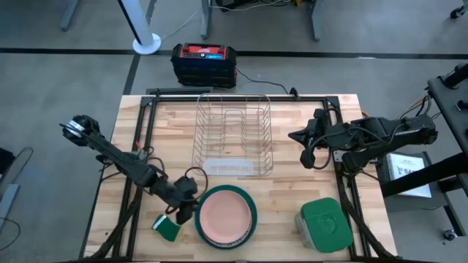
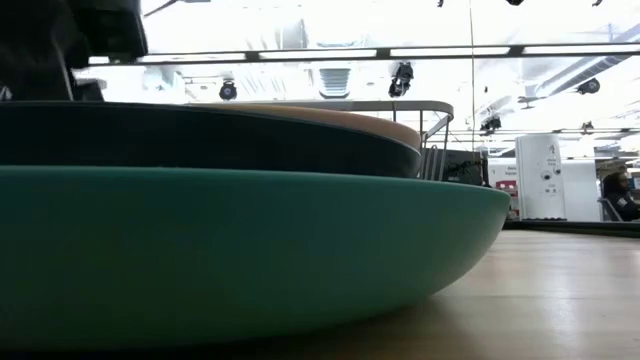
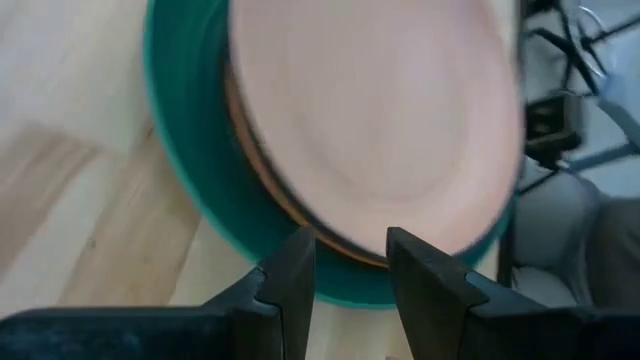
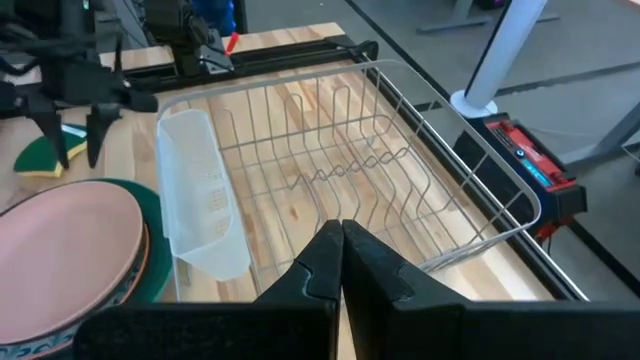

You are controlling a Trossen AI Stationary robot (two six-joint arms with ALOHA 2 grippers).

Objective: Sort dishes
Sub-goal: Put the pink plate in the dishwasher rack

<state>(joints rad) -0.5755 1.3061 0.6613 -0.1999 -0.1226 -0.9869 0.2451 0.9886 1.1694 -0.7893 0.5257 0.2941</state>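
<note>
Although the stack of plates (image 1: 226, 216) sits low and centre in the high view, only three layers can be told apart: a pink plate (image 1: 225, 217) on top, a dark plate (image 2: 210, 138) under it in the low view, and a bright green plate (image 2: 240, 250) at the bottom; a fourth, if there is one, is hidden. The left gripper (image 1: 184, 211) hangs at the stack's left edge, lower left of centre in the high view, just beside the small sponge (image 1: 167, 229). Its wrist view shows the fingers (image 3: 292, 285) spread a little, with the rim of the stack lined up in the gap between them — nothing is pinched yet, and I cannot tell whether a finger touches the rim. The right gripper (image 1: 310, 146) waits at the right of the frame, beside the wire rack (image 1: 232, 135), its fingers pressed together on nothing. My guess is that the next move is a pinch on the top plate's rim to carry it to the rack. The risk lies in how tightly the rims nest: a finger that slides in too low could catch the dark plate as well and lift two at once, or drag the whole stack across the wood. A shallow bite on the smooth rim could let the pink plate slip and drop — likely to chip it. The green-lidded box (image 1: 322, 226) at lower right stands well apart.
</note>
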